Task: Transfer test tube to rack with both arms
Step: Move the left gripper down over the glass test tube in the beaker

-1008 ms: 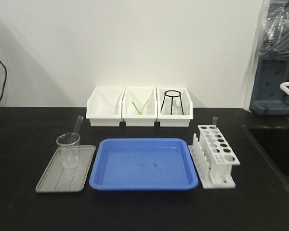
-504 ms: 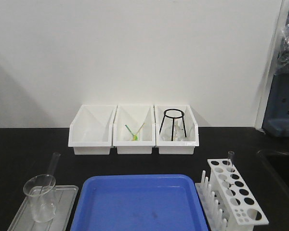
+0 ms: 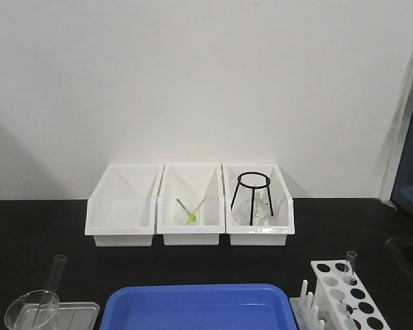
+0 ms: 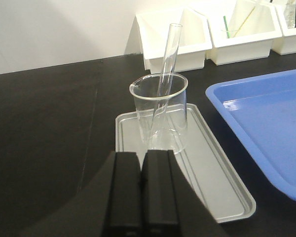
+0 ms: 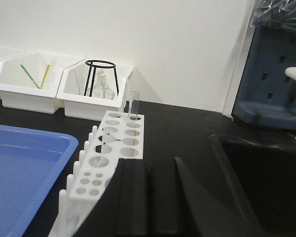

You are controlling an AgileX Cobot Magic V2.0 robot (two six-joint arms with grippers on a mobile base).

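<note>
tube (image 4: 166,64): leaning in beaker (image 4: 160,111) on tray (image 4: 222,182) | left claw (image 4: 140,158): clenched, empty, near it | right claw (image 5: 149,165): clenched, empty, by rack (image 5: 108,148) | handling: likely light, slick, brittle; pinch gently above beaker rim

- My left end effector (image 4: 140,157) and right end effector (image 5: 149,168): plain black.
- Slim clear glass test tube (image 4: 168,59), wide clear glass beaker (image 4: 160,118): colourless.
- White plastic block rack (image 5: 111,148): rows of dark round holes.
- Shallow blue plastic tray (image 4: 266,113): solid blue.
- Flat ridged grey tray (image 4: 212,173): pale grey.
- Matte black counter (image 4: 44,128): even black.
</note>
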